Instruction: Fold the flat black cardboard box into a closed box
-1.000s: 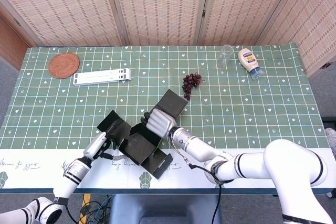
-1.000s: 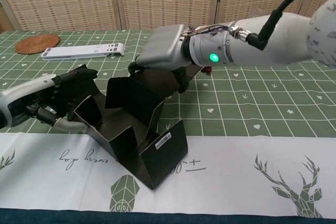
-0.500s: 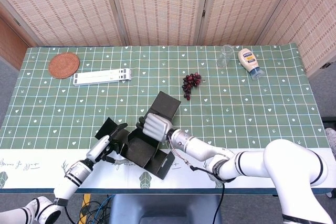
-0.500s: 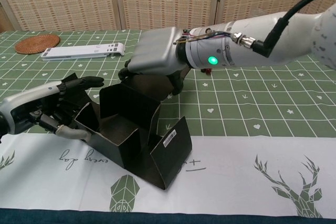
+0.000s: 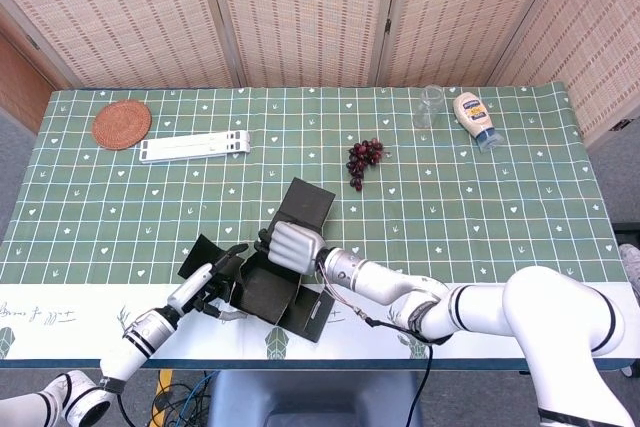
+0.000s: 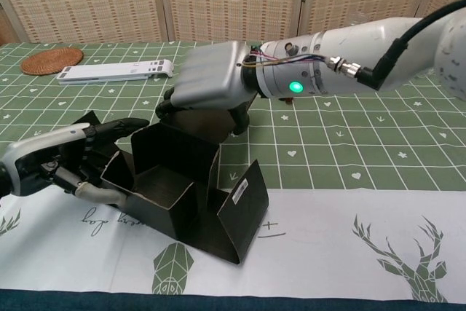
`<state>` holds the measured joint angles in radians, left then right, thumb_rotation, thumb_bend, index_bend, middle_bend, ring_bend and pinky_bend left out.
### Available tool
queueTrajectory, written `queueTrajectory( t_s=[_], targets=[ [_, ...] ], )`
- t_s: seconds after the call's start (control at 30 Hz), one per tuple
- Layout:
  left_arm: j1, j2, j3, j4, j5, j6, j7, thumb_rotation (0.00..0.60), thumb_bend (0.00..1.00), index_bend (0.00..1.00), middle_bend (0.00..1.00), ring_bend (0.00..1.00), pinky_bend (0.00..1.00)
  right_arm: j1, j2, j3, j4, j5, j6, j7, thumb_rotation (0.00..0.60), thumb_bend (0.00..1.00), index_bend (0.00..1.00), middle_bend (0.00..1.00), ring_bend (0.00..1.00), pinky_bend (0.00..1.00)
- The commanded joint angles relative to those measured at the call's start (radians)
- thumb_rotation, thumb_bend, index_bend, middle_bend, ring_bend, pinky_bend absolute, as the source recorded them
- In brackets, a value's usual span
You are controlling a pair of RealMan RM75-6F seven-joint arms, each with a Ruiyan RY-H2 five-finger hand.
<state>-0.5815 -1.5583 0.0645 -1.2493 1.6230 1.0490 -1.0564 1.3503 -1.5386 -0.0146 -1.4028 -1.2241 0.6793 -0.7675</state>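
Observation:
The black cardboard box (image 5: 268, 285) (image 6: 175, 180) stands partly folded at the table's near edge, with raised walls around an open tray. Its front flap (image 6: 242, 209), which carries a white label, slants outward. The tall back panel (image 5: 305, 204) rises behind it. My right hand (image 5: 291, 244) (image 6: 211, 85) curls its fingers over the top of that back panel from behind and grips it. My left hand (image 5: 212, 280) (image 6: 76, 152) lies against the box's left wall with its fingers spread and holds nothing. A loose side flap (image 6: 89, 119) sticks up behind it.
A woven coaster (image 5: 122, 124) and a white folding stand (image 5: 193, 147) lie at the far left. Dark grapes (image 5: 364, 159) sit just beyond the box. A glass (image 5: 430, 105) and a sauce bottle (image 5: 476, 119) stand at the far right. The table's front edge is close under the box.
My right hand has pushed the back panel toward me and to the left, so the walls stand more upright. My left hand has moved, still spread, closer against the left wall.

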Motion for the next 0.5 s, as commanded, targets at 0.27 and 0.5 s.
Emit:
queueTrajectory(
  t_s=[0.27,0.5],
  targets=[
    [-0.039,0.014,0.054,0.03,0.06,0.002,-0.173,0.6,0.1,0.0,0.0,0.66,0.9,-0.002,-0.014,0.01,0.037,-0.117,-0.014,0.077,0.6,0.45,0.41,0.42,0.83,0.98],
    [-0.054,0.005,0.078,0.064,0.078,0.013,-0.266,0.6,0.1,0.0,0.0,0.65,0.9,-0.002,-0.026,0.013,0.066,-0.203,-0.011,0.13,0.6,0.45,0.41,0.42,0.83,0.98]
  ],
)
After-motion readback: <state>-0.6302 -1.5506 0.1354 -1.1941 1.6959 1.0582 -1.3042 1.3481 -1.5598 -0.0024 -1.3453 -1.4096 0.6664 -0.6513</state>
